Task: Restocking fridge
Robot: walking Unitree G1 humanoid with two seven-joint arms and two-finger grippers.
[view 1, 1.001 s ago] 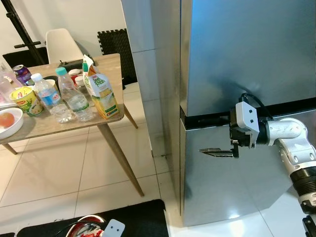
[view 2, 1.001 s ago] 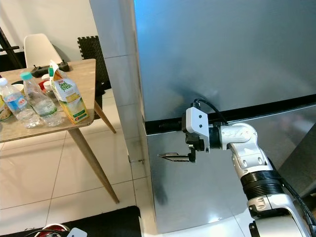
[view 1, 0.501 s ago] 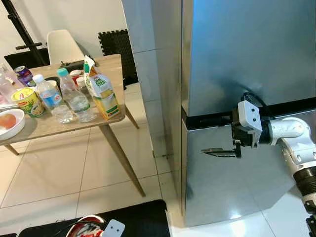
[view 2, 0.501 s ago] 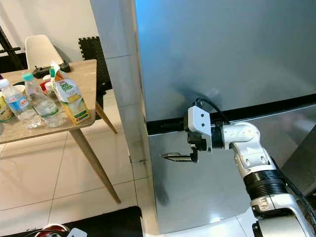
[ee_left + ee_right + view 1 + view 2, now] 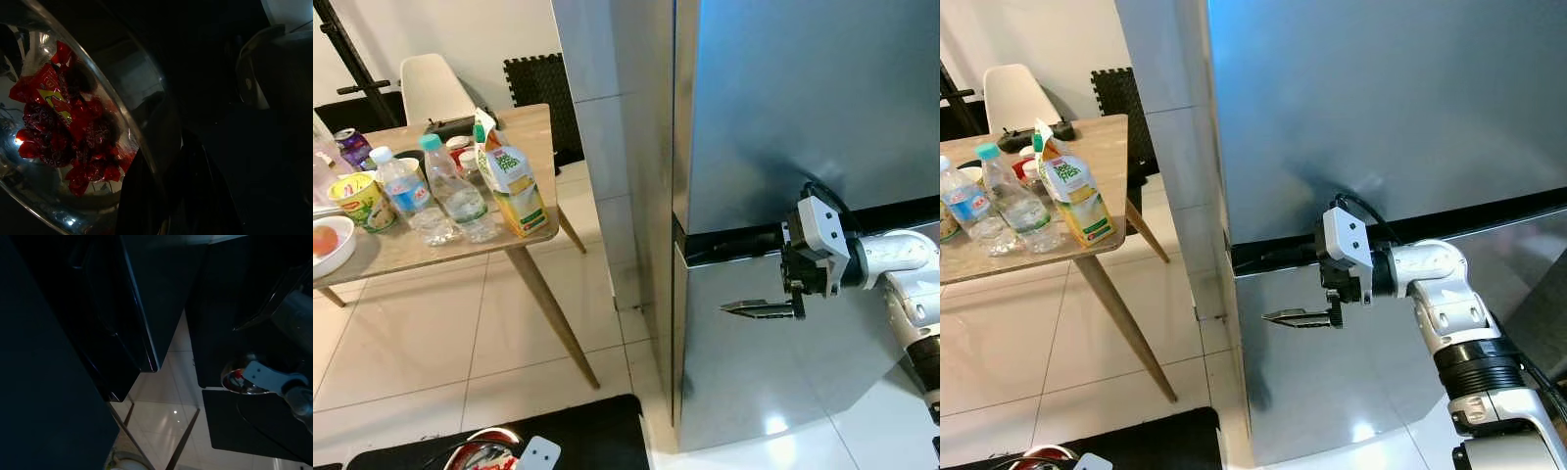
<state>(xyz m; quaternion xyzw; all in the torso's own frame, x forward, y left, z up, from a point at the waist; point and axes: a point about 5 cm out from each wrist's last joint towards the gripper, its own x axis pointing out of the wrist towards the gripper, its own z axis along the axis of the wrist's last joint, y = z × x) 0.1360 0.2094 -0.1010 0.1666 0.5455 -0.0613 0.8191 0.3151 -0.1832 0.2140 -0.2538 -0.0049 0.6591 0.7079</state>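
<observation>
Right fingers: the right gripper [image 5: 736,307] points its two long black fingers toward 9 o'clock; they stand wide apart, one in the dark seam, the other below it.
Right gripper position: you have it just in front of the lower door, at the black seam [image 5: 734,242], near the door's 9 o'clock edge; whether it touches, I cannot tell.
Left gripper: the left wrist view shows the left gripper [image 5: 161,196] dark, clamped on the rim of a round shiny metal bowl of red-wrapped sweets [image 5: 63,142].
Task's thing: the tall stainless-steel fridge [image 5: 783,117] stands shut, taking up the 12 to 3 o'clock part of the left eye view.
Stock: a green-and-yellow juice carton [image 5: 514,181] and clear plastic water bottles [image 5: 450,191] wait on the light wooden table [image 5: 431,245] at 10 o'clock.
Handling: judge the door stiff, heavy and slick, likely sealed; take hold in the dark recess at the seam, not on the flat face.
Risk: open fingers may slip off the steel.
</observation>
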